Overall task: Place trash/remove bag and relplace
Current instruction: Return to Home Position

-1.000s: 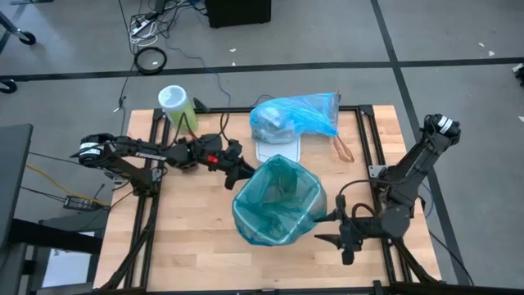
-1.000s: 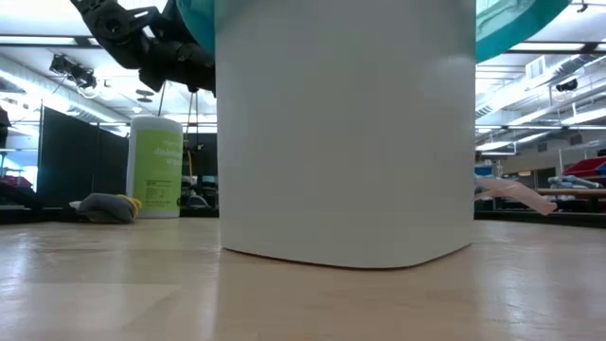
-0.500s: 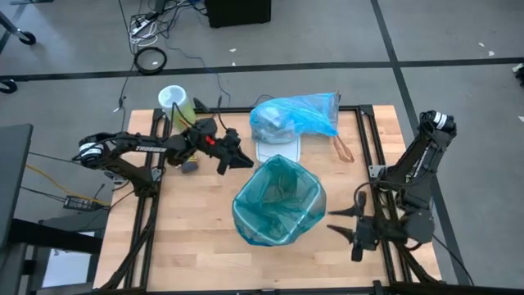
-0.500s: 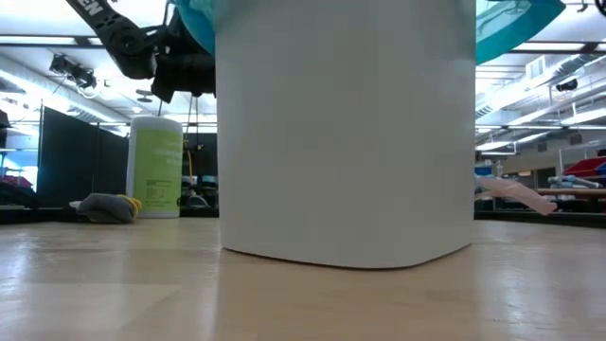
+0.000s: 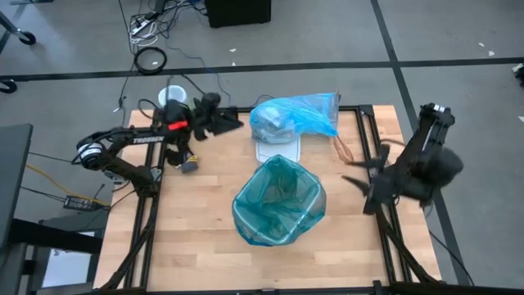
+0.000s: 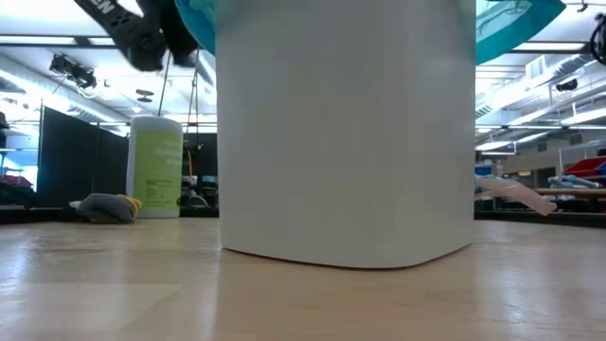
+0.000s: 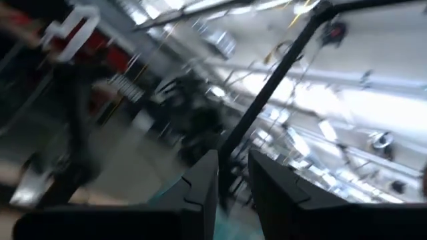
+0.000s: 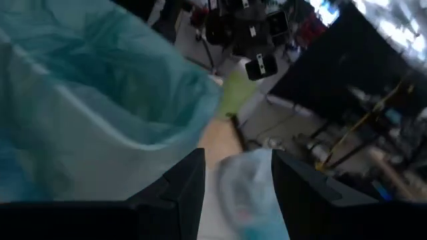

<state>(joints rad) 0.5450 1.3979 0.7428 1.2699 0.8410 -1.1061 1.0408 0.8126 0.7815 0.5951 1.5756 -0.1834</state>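
1. Smooth white bin [image 6: 346, 133] at table centre, lined with crinkled teal film [image 5: 278, 201].
2. Bulging translucent sky-blue bag [image 5: 293, 116] lying beyond the bin, near the far edge.
3. Left gripper [image 7: 232, 160], fingers narrowly parted, empty.
4. Right gripper [image 8: 235, 159], fingers spread, empty.

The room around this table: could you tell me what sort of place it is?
Probably a robotics lab or workshop: ceiling strip lights, dark partition panels, cables trailing on the floor beyond the wooden table.

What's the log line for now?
bin: teal liner in | blue bag: table back | left gripper: open, back-left | right gripper: open, right edge
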